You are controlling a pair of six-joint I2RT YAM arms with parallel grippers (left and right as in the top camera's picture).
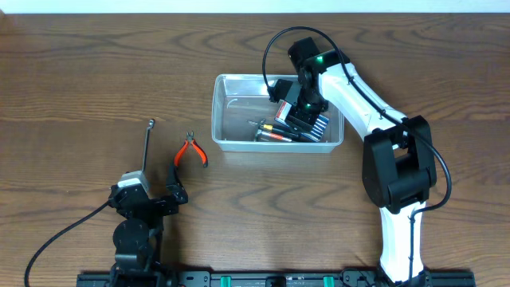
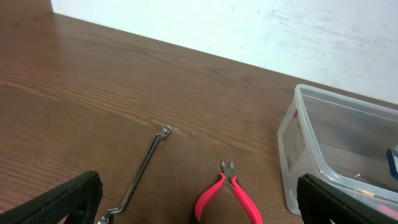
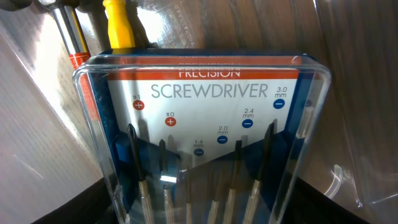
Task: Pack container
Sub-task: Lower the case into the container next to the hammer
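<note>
the container [image 1: 213, 119] sits on the wooden table [image 1: 80, 80]. the right gripper [image 1: 303, 112] is down inside it, jaws partway apart, clamped on a clear screwdriver case [image 3: 211, 124]. the left gripper [image 1: 155, 191] gapes wide and empty, outside the container near the red pliers [image 1: 191, 151] and the wrench [image 1: 147, 143].

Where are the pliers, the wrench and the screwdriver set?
pliers [image 2: 227, 173]: left wrist view, at the pivot.
wrench [image 2: 145, 167]: left wrist view, mid shaft.
screwdriver set [image 3: 211, 91]: right wrist view, on the case's label.
</note>
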